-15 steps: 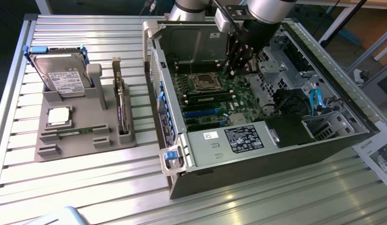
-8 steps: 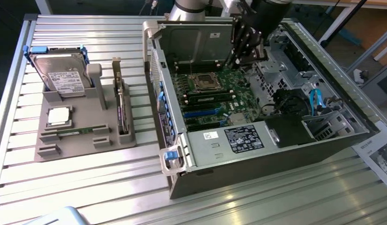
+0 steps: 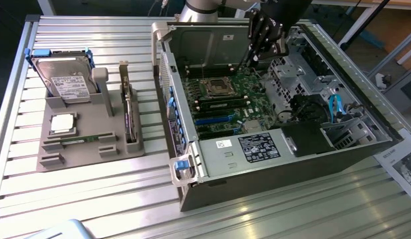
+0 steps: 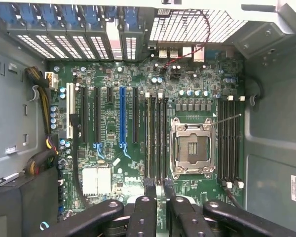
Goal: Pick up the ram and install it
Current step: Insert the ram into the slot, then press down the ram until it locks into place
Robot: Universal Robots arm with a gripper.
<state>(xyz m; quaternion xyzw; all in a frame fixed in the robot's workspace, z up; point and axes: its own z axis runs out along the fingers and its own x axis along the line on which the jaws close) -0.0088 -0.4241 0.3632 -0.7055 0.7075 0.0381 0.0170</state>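
Claw [image 3: 264, 47] [image 4: 158, 183] over memory slots [image 4: 157, 138], fingers narrow, empty. Ram [image 3: 79, 141] well off, in grey holder [image 3: 86, 119].

Bright light (glare streaks the table slats [image 3: 212, 219]).

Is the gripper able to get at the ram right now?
Probably yes: the ram lies uncovered in the grey holder, and the gripper hangs high over the open case.
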